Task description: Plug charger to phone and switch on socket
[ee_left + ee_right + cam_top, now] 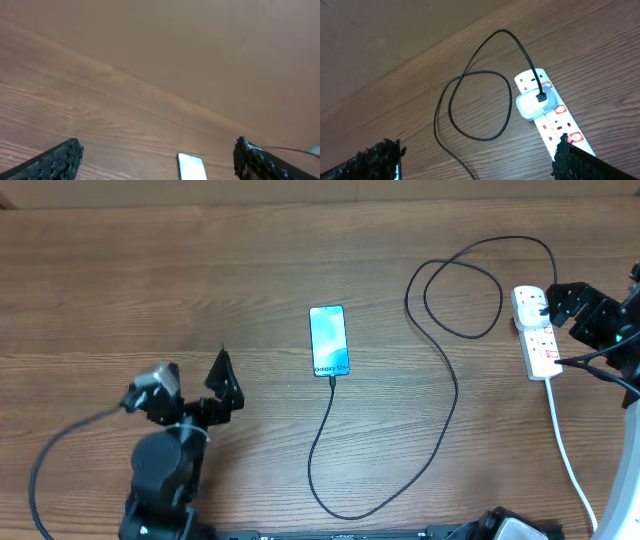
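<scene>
The right gripper (476,152) hangs with its two dark fingers spread wide and nothing between them, poised beside the far end of the socket (555,125). That seems the reason for its position: the strip's red switches (560,109) lie well below it, not yet within reach of a fingertip. A white adapter (530,105) sits in the strip, with the charger's black plug head (540,94) pushed into it. From there the charger (457,387) loops across the wooden table (150,260) and swings round to the phone (329,340), which lies face up mid-table. Its tip appears to be seated in the phone's near edge, so that step looks done. Far off, the left gripper (157,146) is also spread and empty, moving, well clear of the cable. Whether a switch is on, I cannot tell.
</scene>
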Tool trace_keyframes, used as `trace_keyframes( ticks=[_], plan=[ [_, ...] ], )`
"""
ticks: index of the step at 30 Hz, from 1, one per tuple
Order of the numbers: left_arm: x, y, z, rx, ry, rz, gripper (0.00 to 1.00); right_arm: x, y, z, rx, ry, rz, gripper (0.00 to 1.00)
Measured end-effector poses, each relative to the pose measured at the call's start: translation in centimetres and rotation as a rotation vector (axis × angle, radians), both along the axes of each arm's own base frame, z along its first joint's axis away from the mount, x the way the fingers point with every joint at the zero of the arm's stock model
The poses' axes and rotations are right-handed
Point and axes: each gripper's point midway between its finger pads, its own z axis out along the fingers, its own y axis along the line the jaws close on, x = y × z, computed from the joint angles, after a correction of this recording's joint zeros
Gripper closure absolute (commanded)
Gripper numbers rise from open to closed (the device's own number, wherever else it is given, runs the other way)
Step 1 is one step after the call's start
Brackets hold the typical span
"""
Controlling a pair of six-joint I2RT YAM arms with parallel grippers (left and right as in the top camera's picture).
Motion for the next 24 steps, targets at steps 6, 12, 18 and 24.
trace_keyframes(
  ticks=[6, 12, 18, 24],
  plan=[
    [-1.2, 0.5, -2.1, 0.040, -0.106, -0.024, 0.00, 0.0, 0.0, 0.0, 0.000, 0.001, 0.000, 0.00],
    [-1.8, 0.8, -4.8, 0.084, -0.129, -0.045, 0.00, 0.0, 0.0, 0.0, 0.000, 0.000, 0.000, 0.00],
    [-2.3, 1.1, -6.3, 0.140, -0.109, -0.065, 0.00, 0.0, 0.0, 0.0, 0.000, 0.001, 0.000, 0.00],
    [-2.8, 0.4, -7.6, 0.267, -0.076, -0.136, 0.00, 0.0, 0.0, 0.0, 0.000, 0.000, 0.000, 0.00]
  ],
)
